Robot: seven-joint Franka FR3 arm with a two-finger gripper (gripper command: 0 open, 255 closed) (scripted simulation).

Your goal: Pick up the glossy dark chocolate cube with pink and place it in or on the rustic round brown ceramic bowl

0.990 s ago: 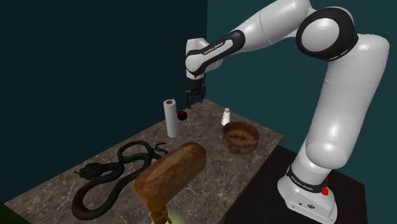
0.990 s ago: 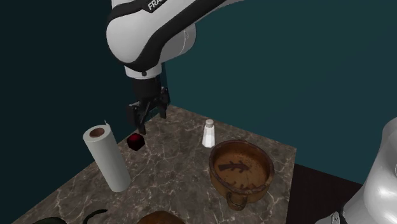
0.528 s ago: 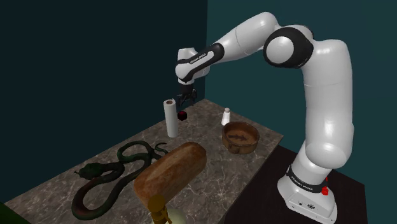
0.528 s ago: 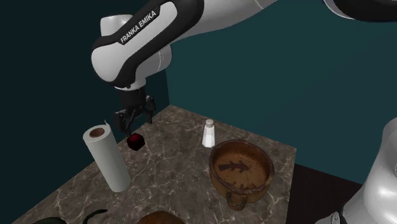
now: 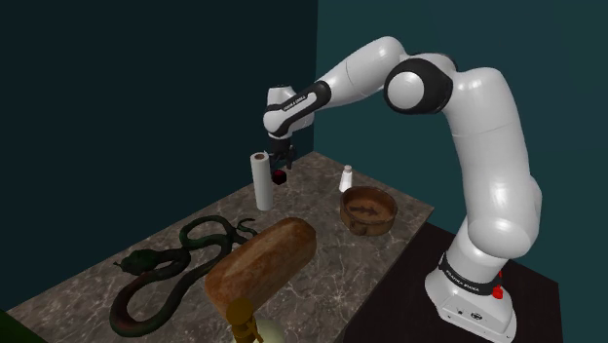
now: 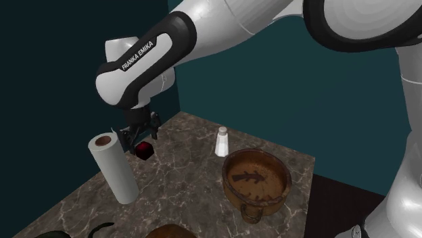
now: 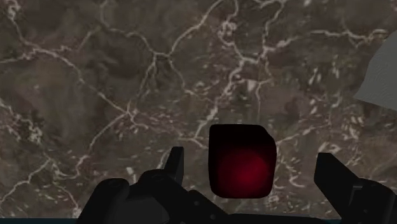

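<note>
Black two-finger gripper (image 6: 137, 138) hovering spread open just above glossy dark cube with pink-red glow (image 7: 242, 160); cube sitting between fingers (image 7: 335, 175), untouched, on dark veined marble tabletop (image 7: 114, 76).

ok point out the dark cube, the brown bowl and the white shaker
dark cube (image 7: 242, 160), wrist view, top face
brown bowl (image 6: 280, 182), second exterior view, inner wall
white shaker (image 6: 221, 143), second exterior view, body

Cube (image 6: 143, 150) seemingly just beside roll (image 6: 115, 169), bowl (image 6: 267, 203) apart

Shoulder view overlooks the whole table (image 5: 317, 191) from afar. Second exterior and wrist views sit nearer, sharing its far corner.
</note>
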